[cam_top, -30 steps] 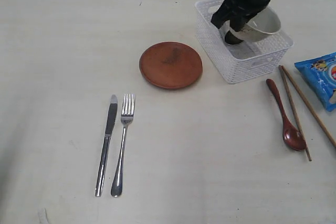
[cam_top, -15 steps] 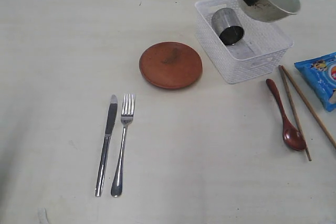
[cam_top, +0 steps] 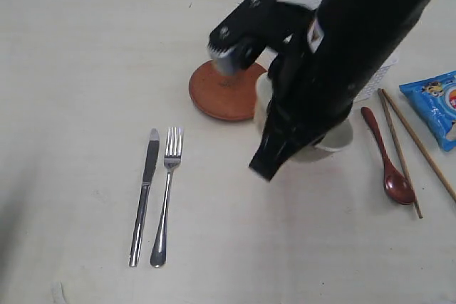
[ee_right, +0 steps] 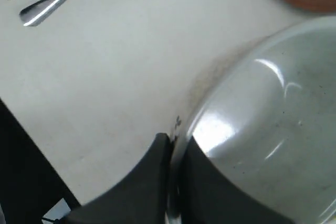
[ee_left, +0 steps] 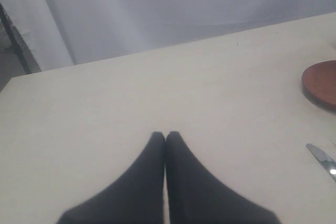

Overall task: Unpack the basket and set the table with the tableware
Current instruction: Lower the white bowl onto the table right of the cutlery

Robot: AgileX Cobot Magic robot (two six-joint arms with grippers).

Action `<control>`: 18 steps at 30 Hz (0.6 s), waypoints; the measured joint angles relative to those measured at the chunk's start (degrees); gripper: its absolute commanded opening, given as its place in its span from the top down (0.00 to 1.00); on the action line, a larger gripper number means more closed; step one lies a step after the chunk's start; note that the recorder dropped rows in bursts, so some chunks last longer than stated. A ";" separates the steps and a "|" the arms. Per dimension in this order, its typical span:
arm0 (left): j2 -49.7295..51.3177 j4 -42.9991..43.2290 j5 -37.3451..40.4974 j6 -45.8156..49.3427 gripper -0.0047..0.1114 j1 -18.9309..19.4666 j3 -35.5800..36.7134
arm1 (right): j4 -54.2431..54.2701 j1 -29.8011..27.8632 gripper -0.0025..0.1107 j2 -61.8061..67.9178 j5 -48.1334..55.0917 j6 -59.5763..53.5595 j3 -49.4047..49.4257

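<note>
Desk: What's the pic showing, biggest first?

Photog: Pale table [cam_top: 78, 62], w/ the black right arm reaching over its middle & hiding most of the white basket [cam_top: 380, 77] at the back. Brown plate [cam_top: 224, 94] is sitting left of the arm; blue chip bag [cam_top: 434, 105] is lying at the right edge.

Desk: And the grippers?

Photog: Right gripper [ee_right: 172, 141] is pinching the rim of the white bowl [ee_right: 262, 103], btwn plate & red spoon [cam_top: 388, 165]; chopsticks [cam_top: 410, 144] are lying beside the spoon. Knife [cam_top: 144, 194] & fork [cam_top: 166, 197] are lying side by side, front left. Left gripper [ee_left: 165, 136] is hovering over bare table, jaws pressed together, holding nothing.
</note>
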 measured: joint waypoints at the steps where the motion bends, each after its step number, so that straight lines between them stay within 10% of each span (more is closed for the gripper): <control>1: 0.00 0.00 0.00 0.00 0.96 0.00 0.00 | 0.00 1.96 0.98 0.00 -1.53 0.09 1.16; 18: 0.00 0.00 0.00 0.00 0.96 0.00 0.00 | 0.60 10.97 0.98 12.68 -11.84 1.19 3.69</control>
